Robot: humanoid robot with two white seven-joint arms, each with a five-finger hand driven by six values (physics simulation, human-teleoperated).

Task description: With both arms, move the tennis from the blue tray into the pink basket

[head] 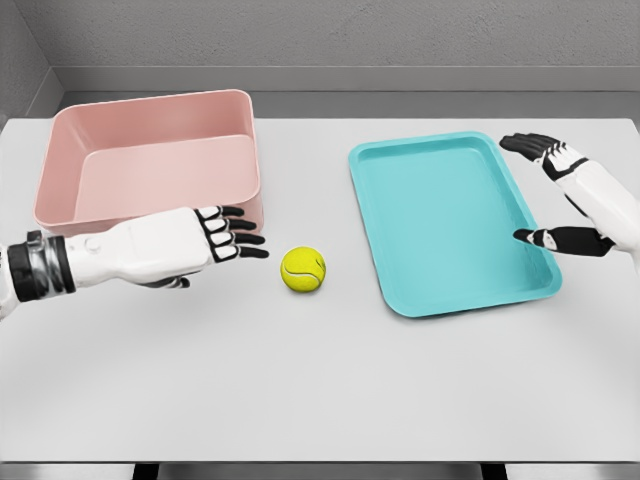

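A yellow-green tennis ball (303, 270) lies on the white table between the pink basket (150, 165) and the blue tray (452, 222). It is outside both. My left hand (238, 236) reaches in from the left, fingers stretched out flat toward the ball, a short gap short of it and holding nothing. My right hand (540, 190) hovers at the tray's right edge, fingers and thumb spread apart, holding nothing. The tray holds nothing and so does the basket.
The table (320, 390) is white with its front edge near the bottom of the picture. A grey wall runs behind it. The basket stands at the back left, close behind my left hand.
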